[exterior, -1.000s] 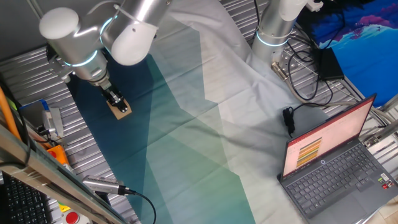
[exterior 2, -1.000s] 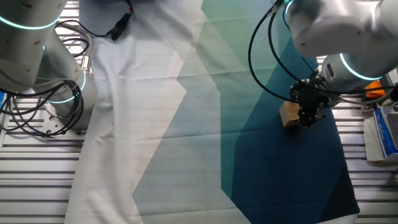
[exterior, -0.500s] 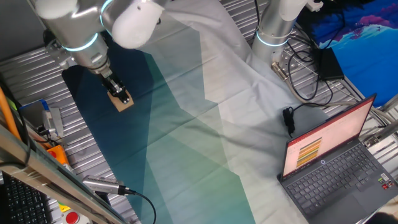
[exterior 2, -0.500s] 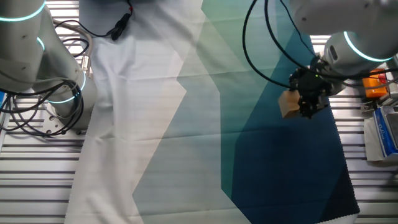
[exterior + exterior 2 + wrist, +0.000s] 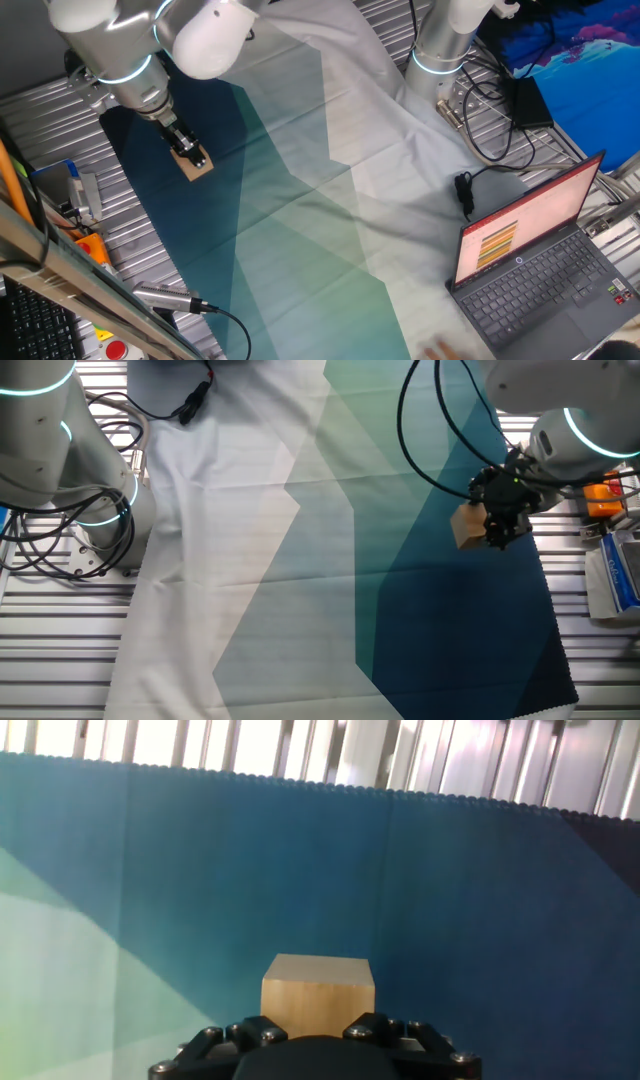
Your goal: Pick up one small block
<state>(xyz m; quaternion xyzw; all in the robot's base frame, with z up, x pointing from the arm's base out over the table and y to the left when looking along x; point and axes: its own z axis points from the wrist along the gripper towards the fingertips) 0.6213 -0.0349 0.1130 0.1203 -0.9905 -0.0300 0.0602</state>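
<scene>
The small block (image 5: 198, 164), a plain light-tan wooden cube, is held between the black fingers of my gripper (image 5: 186, 150), a little above the dark blue part of the cloth (image 5: 215, 230). In the other fixed view the block (image 5: 464, 527) sticks out to the left of the gripper (image 5: 497, 526). In the hand view the block (image 5: 318, 988) sits just ahead of the gripper (image 5: 318, 1026), with a black finger against each side of it and the blue cloth (image 5: 480, 920) below.
An open laptop (image 5: 530, 265) stands at the right. A second arm's base (image 5: 440, 50) with cables (image 5: 490, 130) is at the back. Tools and an orange item (image 5: 85, 245) lie at the left edge past the cloth. The slatted metal table (image 5: 60, 630) borders the cloth.
The gripper has risen with the block in it, lifting it off the cloth; most of the rise came in the first half second, then it shifted only slightly.
</scene>
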